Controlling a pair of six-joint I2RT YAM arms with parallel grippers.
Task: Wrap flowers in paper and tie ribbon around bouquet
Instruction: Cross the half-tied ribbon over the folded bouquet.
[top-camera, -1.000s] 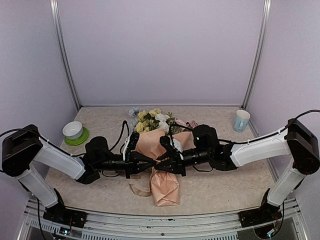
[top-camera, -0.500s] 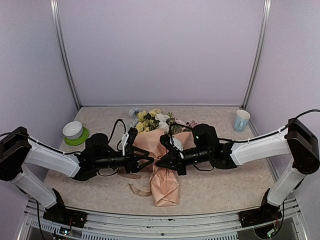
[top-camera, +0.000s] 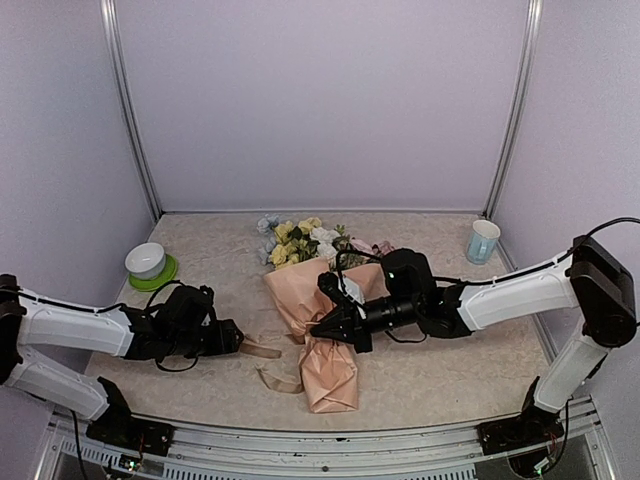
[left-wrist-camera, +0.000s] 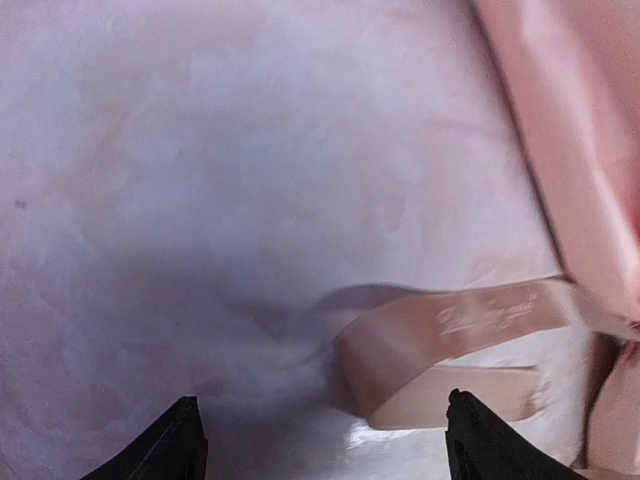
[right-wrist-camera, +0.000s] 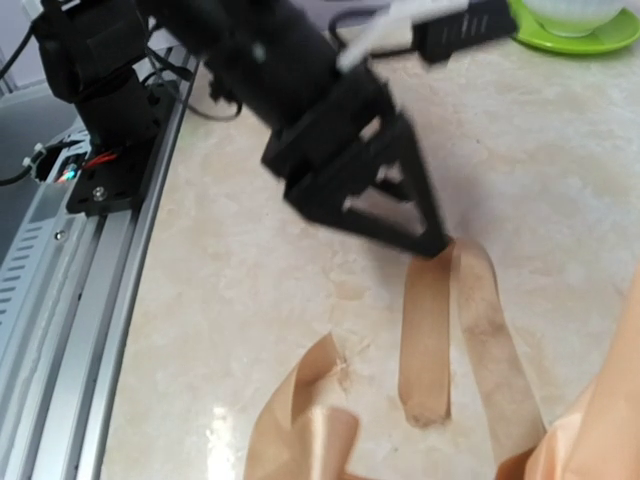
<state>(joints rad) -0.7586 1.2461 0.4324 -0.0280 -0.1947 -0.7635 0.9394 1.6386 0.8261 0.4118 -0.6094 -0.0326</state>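
The bouquet (top-camera: 325, 300) lies in the middle of the surface (top-camera: 450, 370), its flowers (top-camera: 300, 238) pointing to 12 o'clock and the peach paper (top-camera: 330, 375) tail to 6 o'clock. At 9 o'clock of its waist the left end effector (top-camera: 238, 340) sits low with its fingers spread wide, and a loop of ribbon (left-wrist-camera: 450, 320) lies just ahead of them. From 3 o'clock the right end effector (top-camera: 318, 326), fingers together, meets the waist; whether it pinches anything cannot be told.

The bouquet (top-camera: 330, 372) lies mid-table, its pastel flowers (top-camera: 300, 238) at the far end and its peach paper (top-camera: 295, 290) pinched in at the waist. The right gripper (top-camera: 316, 323) sits at that waist, jaws together. The left gripper (top-camera: 236, 338) is off to the left, just beside a loose end of ribbon (top-camera: 262, 350). A white bowl (top-camera: 146, 259) stands far left and a pale blue cup (top-camera: 483, 240) far right.
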